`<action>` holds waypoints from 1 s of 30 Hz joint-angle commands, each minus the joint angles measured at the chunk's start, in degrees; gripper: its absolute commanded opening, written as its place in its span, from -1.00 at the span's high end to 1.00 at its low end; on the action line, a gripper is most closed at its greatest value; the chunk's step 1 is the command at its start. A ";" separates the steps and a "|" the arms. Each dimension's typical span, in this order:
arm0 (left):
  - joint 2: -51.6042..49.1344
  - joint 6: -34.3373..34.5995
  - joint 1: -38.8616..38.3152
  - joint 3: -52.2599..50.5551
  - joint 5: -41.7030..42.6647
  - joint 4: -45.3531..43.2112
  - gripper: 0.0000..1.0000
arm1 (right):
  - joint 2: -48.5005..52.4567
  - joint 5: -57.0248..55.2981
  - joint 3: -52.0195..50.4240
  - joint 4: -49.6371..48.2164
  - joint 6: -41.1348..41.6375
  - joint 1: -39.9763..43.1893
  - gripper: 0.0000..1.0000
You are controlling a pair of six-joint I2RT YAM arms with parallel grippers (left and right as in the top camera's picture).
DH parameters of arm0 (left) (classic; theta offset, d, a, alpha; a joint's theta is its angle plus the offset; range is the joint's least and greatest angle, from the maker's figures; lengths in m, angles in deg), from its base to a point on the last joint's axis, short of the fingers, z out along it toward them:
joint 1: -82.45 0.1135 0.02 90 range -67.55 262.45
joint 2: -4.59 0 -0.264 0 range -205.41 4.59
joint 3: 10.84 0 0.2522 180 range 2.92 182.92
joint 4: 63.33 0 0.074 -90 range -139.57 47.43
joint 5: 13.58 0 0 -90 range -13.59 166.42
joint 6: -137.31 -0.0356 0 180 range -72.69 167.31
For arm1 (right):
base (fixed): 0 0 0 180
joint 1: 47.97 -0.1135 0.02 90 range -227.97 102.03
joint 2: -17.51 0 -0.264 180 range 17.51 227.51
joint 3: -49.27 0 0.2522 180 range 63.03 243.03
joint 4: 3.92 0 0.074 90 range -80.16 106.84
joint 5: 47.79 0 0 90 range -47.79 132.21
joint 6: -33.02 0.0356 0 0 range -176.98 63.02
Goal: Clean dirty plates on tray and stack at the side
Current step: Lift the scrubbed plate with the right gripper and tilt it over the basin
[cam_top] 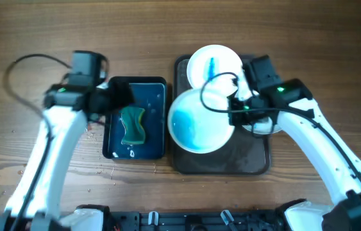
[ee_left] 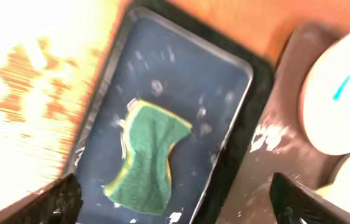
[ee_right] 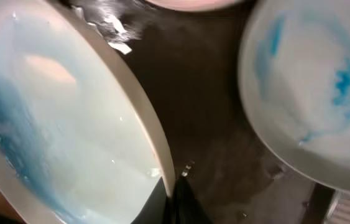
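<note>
My right gripper [cam_top: 236,110] is shut on the right rim of a white plate smeared with blue [cam_top: 199,120] and holds it tilted over the brown tray [cam_top: 222,163]. In the right wrist view the fingers [ee_right: 173,186] pinch that plate's rim [ee_right: 56,124]. A second blue-stained plate [ee_right: 311,81] lies on the tray to the right, mostly hidden under my arm in the overhead view. A third plate with a blue streak [cam_top: 213,64] sits at the tray's far end. My left gripper [cam_top: 113,97] is open and empty above the green sponge [ee_left: 150,158].
The sponge [cam_top: 132,126] lies in a dark blue basin of water [cam_top: 154,90] left of the tray; the basin also shows in the left wrist view [ee_left: 224,81]. Water drops dot the wooden table [cam_top: 97,170] near the basin.
</note>
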 commanded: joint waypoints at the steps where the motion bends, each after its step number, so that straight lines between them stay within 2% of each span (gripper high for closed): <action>1: 6.99 -0.07 5.97 1.01 0.70 1.22 -0.99 | 4.26 -5.46 10.80 1.05 0.55 -7.96 0.91; 4: 10.78 -0.07 9.51 1.01 0.68 2.10 -1.00 | 8.24 -18.25 12.63 -6.05 0.66 -16.57 0.92; 6: 11.26 -0.07 9.90 1.01 0.66 2.12 -1.00 | 10.73 -34.84 12.63 -13.86 2.25 -24.04 0.91; 13: 11.21 -0.07 9.90 1.01 0.68 2.10 -1.00 | 10.75 -62.49 12.66 -20.98 1.68 -34.82 0.91; 14: 11.21 -0.07 9.90 1.01 0.68 2.10 -1.00 | 10.75 -65.42 12.66 -21.86 -0.50 -36.37 0.91; 15: 11.21 -0.07 9.90 1.01 0.68 2.10 -1.00 | 10.75 -68.11 12.63 -23.54 -4.42 -38.18 0.92; 19: 11.21 -0.07 9.90 1.01 0.68 2.10 -1.00 | 10.71 -77.99 12.63 -27.45 -11.67 -43.15 0.91; 25: 11.21 -0.07 9.90 1.01 0.68 2.10 -1.00 | 10.71 -85.42 12.63 -35.58 -23.76 -48.26 0.91; 30: 11.21 -0.07 9.90 1.01 0.68 2.10 -1.00 | 10.71 -87.78 12.66 -37.88 -26.86 -48.78 0.91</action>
